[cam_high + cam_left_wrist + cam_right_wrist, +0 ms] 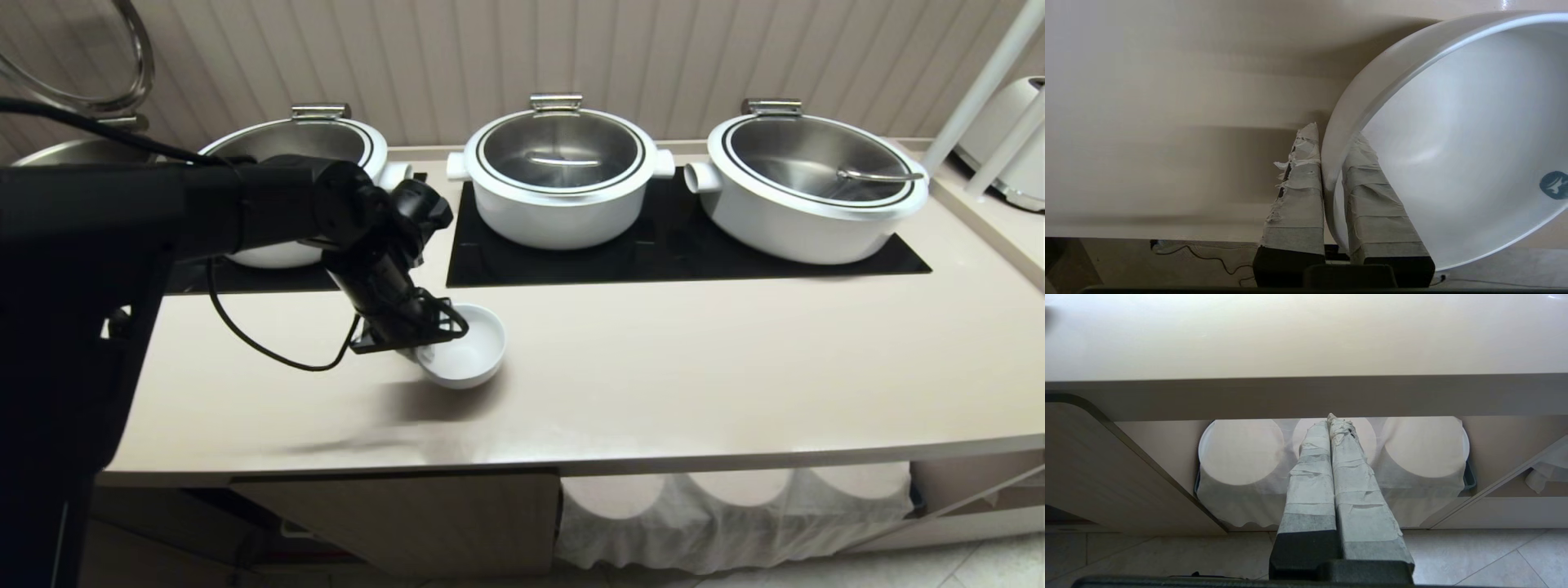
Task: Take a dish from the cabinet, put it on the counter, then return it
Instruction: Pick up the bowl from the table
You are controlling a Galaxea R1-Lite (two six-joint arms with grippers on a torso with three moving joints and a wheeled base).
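Cream, smooth table (653, 384) carries the dish (467, 351), a glossy white round bowl, near its left front, tilted up on its left side. Its left rim is clamped between the taped fingers (1300, 196) of the left gripper (433, 339), so the bowl lies right of the wrist. Parked low before the cabinet (1106, 465), the right gripper (1333, 428) has its fingers pressed together.

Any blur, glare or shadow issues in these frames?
Head view: soft smeared shadow on the counter by the bowl, lids glossy. Left wrist view: counter streaked with blur, bowl and left pincer sharp. Right wrist view: counter top washed out by glare.
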